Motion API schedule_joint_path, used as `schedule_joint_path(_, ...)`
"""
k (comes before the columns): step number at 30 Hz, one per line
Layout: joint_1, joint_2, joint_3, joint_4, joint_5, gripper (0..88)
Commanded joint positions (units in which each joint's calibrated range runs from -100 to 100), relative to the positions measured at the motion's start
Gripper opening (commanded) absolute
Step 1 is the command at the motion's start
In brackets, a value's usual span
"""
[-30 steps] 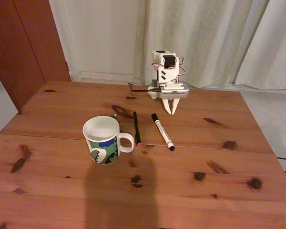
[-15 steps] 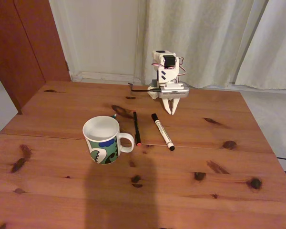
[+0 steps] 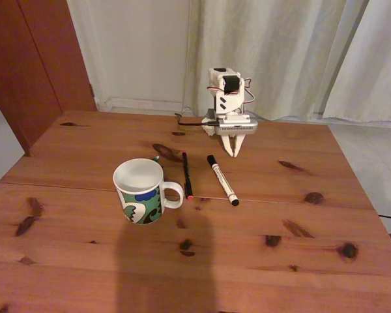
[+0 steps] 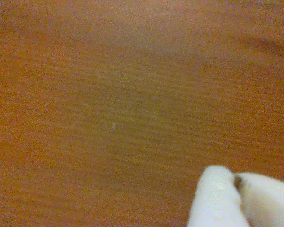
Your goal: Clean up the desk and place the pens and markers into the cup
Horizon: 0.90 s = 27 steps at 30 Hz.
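The cup [image 3: 142, 191], white with a green, blue and black pattern, stands upright on the desk [image 3: 247, 261], handle to the right in the fixed view. Right of it lie a thin black pen [image 3: 187, 175] with a pink end and a white marker [image 3: 222, 180] with a black cap. A small teal-tipped pen [image 3: 156, 158] peeks out behind the cup's rim. My gripper [image 3: 234, 154] hangs folded at the far side of the desk, tips pointing down just above the wood, fingers shut and empty. In the wrist view the closed fingertips [image 4: 217, 198] sit at the lower right over bare wood.
A wooden door [image 3: 39, 59] stands at the back left and pale curtains [image 3: 280, 52] hang behind the arm. A dark shadow [image 3: 166, 267] falls across the near part of the desk. Dark knots dot the tabletop.
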Motion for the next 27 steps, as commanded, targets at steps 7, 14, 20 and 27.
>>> schedule_joint_path(7,-0.1,33.09,-24.14,-1.81,0.35,0.8)
schedule_joint_path(14,0.38,59.65,-47.04,-1.72,0.03,0.8)
schedule_joint_path(20,-0.02,77.94,-63.54,-1.72,-0.02,0.8)
schedule_joint_path(27,1.26,89.94,-74.54,-1.72,-0.02,0.8)
